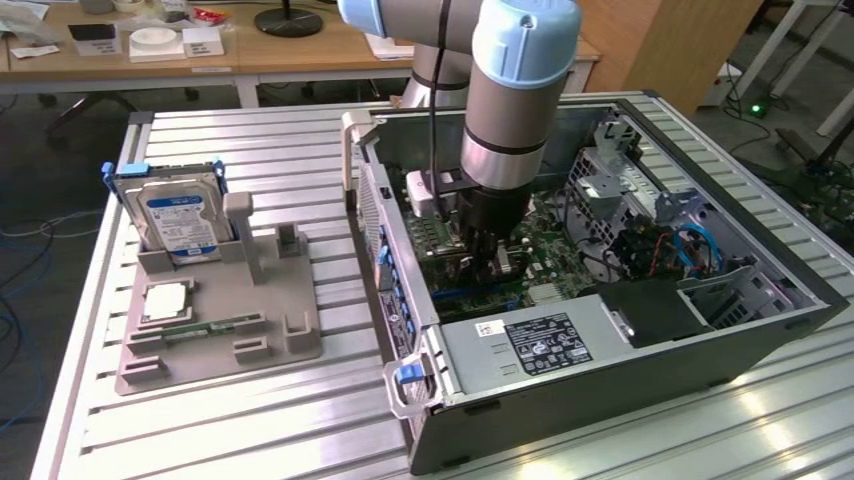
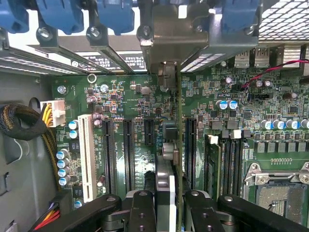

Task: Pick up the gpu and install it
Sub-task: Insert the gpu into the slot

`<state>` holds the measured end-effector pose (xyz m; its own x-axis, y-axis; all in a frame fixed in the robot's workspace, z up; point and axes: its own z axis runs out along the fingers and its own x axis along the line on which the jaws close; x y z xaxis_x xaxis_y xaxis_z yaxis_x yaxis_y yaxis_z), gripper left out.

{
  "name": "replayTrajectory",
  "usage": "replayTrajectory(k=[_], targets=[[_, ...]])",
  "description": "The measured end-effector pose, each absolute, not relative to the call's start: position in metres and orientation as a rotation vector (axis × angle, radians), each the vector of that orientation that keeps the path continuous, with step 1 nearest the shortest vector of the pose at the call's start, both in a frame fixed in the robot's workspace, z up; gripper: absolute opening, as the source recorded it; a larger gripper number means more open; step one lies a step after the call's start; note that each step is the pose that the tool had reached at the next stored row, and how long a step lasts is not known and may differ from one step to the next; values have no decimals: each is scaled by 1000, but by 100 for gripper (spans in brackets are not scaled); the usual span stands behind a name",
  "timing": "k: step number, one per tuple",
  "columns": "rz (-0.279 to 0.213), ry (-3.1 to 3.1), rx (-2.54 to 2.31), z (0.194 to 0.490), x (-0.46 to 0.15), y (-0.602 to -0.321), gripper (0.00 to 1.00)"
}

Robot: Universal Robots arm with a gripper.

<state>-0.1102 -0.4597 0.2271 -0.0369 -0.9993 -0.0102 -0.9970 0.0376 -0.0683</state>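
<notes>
Green motherboard (image 2: 130, 111) lies just below the gripper (image 2: 166, 203), whose fingers (image 2: 143, 208) pinch the gpu (image 2: 177, 145) edge-on, partly closed. Gpu stands upright among the slots, bracket at the case (image 1: 694, 340) rear wall.

One open computer case (image 1: 747, 335), one hard drive (image 1: 178, 215) on one grey holder tray (image 1: 287, 345), one robot arm (image 1: 514, 90), one gpu (image 2: 179, 145).
</notes>
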Motion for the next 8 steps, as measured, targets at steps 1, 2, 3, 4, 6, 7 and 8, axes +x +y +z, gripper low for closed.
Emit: replayTrajectory(k=[1,2,3,4,6,7,8], targets=[[-65,2223,-2141,227,-110,-460,28],[-65,2223,-2141,227,-110,-460,28],[-65,2223,-2141,227,-110,-460,28],[-65,2222,-2141,227,-110,-460,28],[-65,2223,-2141,229,-111,-460,28],[-65,2223,-2141,230,-111,-460,28],[-65,2222,-2141,230,-111,-460,28]])
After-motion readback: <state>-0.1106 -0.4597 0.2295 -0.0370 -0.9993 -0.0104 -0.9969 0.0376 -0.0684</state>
